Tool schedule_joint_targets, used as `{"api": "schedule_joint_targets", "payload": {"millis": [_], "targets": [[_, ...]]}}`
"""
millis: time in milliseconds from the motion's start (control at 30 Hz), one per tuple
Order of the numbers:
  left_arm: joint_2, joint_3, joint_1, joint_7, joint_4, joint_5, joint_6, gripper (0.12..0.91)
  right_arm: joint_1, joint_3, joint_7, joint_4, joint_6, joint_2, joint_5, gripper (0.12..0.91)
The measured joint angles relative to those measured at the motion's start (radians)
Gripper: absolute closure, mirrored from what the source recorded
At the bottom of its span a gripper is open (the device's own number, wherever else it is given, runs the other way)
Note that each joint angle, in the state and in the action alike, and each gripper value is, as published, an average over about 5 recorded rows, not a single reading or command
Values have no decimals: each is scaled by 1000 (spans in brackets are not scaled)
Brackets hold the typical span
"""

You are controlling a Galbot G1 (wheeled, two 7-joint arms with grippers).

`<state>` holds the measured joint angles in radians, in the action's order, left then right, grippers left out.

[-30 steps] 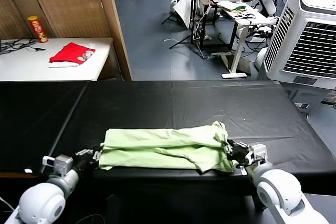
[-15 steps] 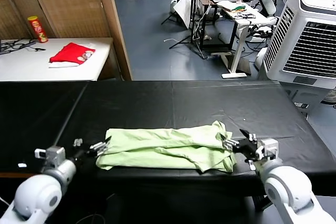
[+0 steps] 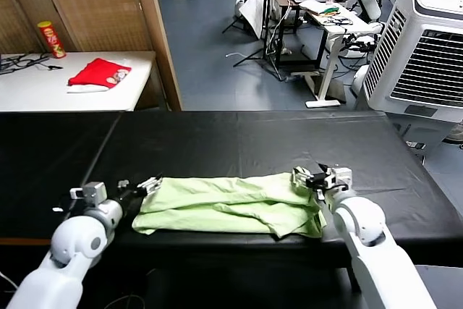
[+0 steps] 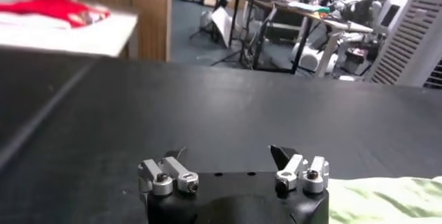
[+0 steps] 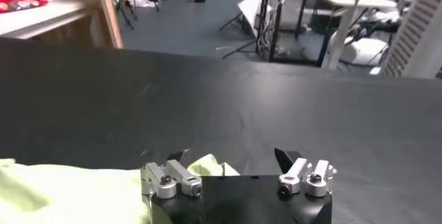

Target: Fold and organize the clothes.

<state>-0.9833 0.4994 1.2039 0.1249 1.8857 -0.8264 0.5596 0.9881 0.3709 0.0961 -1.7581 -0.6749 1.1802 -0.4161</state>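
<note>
The clothes (image 3: 224, 204), one pale green T-shirt, lie folded into a long wrinkled band across the black table (image 3: 239, 142) near its front edge. My left gripper (image 3: 137, 183) hovers at the band's left end, open and empty. In the left wrist view the left gripper (image 4: 226, 153) has black tabletop between its fingers, and the green cloth (image 4: 387, 201) shows off to one side. My right gripper (image 3: 312, 176) stands open at the band's right end, above its far corner. The right wrist view shows the right gripper (image 5: 231, 154) holding nothing, with a peak of the green cloth (image 5: 207, 166) just behind its body.
A red garment (image 3: 98, 72) and a snack can (image 3: 51, 39) rest on the white table at the back left, beside a wooden partition (image 3: 155, 34). A large white air cooler (image 3: 427, 56) stands at the right. The black table reaches well beyond the shirt.
Both grippers have opened and let go of the shirt's ends. They have moved from the band's front corners towards its far edge. The shirt stays where it lay.
</note>
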Motion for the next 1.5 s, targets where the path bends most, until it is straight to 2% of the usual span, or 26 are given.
{"api": "schedule_joint_targets", "payload": {"millis": [233,300,400,633,733,833,933,1033,1067,1167,1300,1400,1500], "targets": [[-15,-23,-13,-26,-51,15,-3,239,-18,-11,-1,53,5,36,17,228],[-19,-28,-16,-33,-61,24,-10,279,-17,-11,-6,59,7,40,24,240],[-26,-35,-22,-33,-78,38,-22,407,-14,-10,-15,66,15,46,37,325],[-47,-36,-14,-21,-92,101,-77,792,-2,-6,2,85,76,76,76,706],[-56,-37,-7,-20,-89,163,-105,884,4,-2,19,95,110,94,96,829],[-61,-38,-6,-18,-85,216,-113,893,10,3,25,97,129,108,103,852],[-62,-37,-7,-24,-83,242,-115,899,18,8,14,91,134,114,98,814],[-61,-33,-13,-34,-82,255,-121,867,26,17,-7,79,138,112,96,701],[-59,-31,-15,-36,-82,257,-122,834,29,20,-13,73,139,110,96,651],[-50,-21,-13,-41,-78,259,-123,688,44,32,-27,48,139,99,92,500],[-30,1,5,-50,-60,249,-118,453,78,53,-35,-8,137,76,81,295],[-23,22,29,-53,-38,218,-112,310,114,72,-40,-61,136,62,76,237],[-31,42,63,-55,-6,188,-110,244,157,89,-45,-117,136,59,75,228]]}}
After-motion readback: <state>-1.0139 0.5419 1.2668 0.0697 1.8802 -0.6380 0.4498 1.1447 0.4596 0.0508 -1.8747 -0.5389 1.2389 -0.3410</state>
